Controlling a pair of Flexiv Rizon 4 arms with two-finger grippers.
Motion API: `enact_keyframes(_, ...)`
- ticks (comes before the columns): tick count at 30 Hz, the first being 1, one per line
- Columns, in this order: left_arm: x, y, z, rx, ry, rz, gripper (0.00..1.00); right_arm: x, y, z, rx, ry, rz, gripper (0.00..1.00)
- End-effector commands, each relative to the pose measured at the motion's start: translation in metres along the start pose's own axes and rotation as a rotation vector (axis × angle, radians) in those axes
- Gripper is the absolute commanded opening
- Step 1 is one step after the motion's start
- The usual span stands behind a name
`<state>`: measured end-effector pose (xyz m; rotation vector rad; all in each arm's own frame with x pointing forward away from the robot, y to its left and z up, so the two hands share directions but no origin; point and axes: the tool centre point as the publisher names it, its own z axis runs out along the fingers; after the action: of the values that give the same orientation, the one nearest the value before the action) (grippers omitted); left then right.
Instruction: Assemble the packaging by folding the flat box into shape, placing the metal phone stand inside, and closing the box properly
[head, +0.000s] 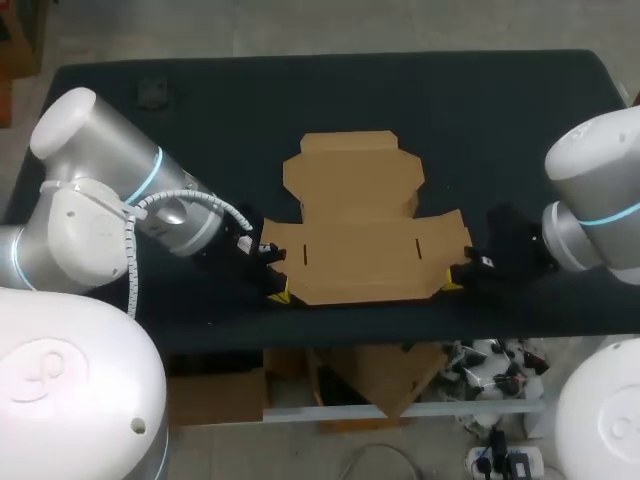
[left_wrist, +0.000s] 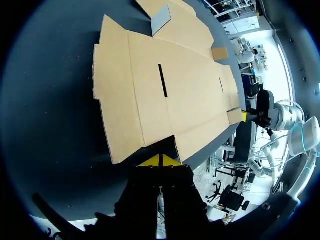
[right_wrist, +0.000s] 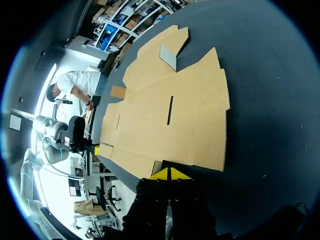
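Flat box (head: 360, 240) lies unfolded on bench (head: 520, 110), close to front edge, wide panel running side to side between my arms. My left end effector (head: 277, 294) sits at its near left corner, right end effector (head: 452, 284) at its near right corner; neither arm nearer. Both pairs of yellow tips pressed together, no card seen between them. Touching box edge or just short: cannot tell. Metal phone stand not found. Grey patch (left_wrist: 161, 20) by far flap unidentified.
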<state>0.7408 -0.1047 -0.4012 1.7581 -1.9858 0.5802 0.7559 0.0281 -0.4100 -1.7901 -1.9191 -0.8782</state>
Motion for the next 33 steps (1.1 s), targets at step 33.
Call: enact_keyframes(33,0.020,-0.005,0.002,-0.017,-0.166,0.016,0.00,0.021,0.011,0.015,0.056,-0.071,-0.030,0.00)
